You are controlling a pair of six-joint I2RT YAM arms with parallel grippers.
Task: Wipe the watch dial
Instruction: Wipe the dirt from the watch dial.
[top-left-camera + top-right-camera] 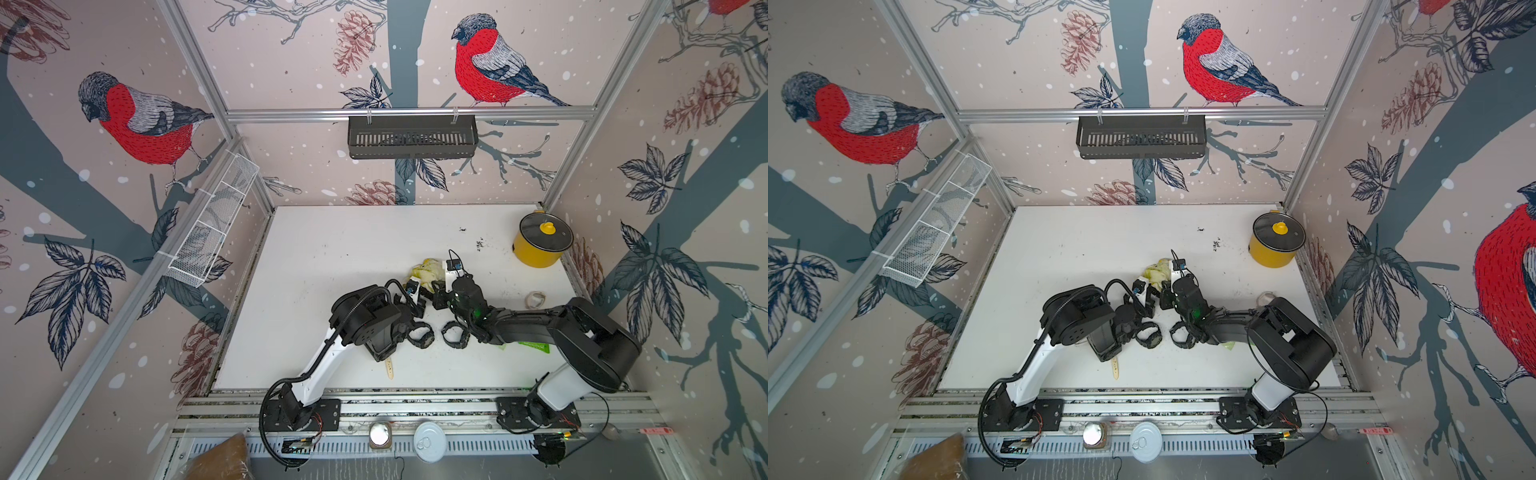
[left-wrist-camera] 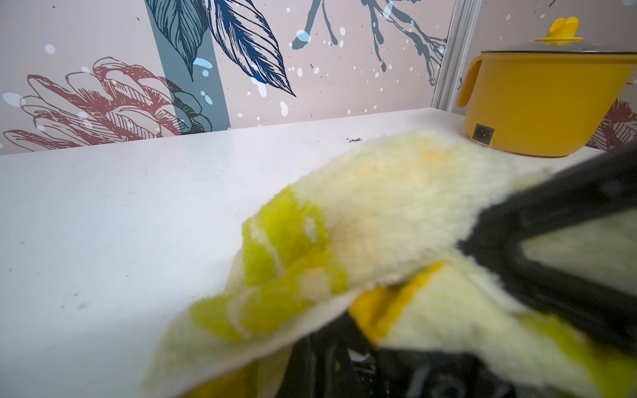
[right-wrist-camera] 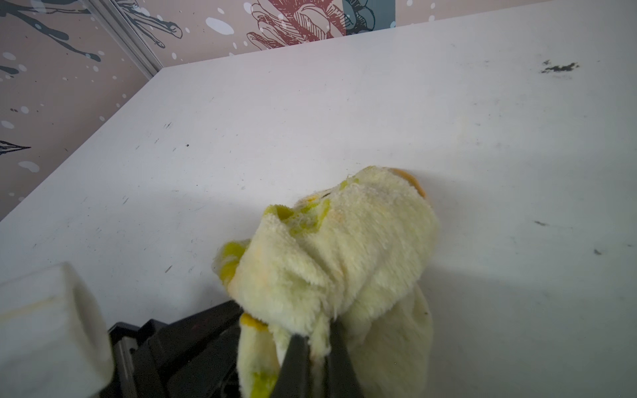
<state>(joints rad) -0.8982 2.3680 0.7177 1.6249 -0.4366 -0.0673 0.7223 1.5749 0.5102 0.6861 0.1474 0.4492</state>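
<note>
Right gripper is clamped on the yellow cloth, lower centre of frame. Left gripper is closed beside it, also pinching the cloth. A black watch and a second watch are laid on the table, mid-frame.

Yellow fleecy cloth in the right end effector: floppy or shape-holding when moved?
Likely floppy: the cloth bunches in soft folds beyond the right end effector, which pinches a small part of it. Probably light, as it looks like thin plush fabric. The fleecy pile looks grippy, so slipping seems unlikely, though loose ends may drag on the table.
</note>
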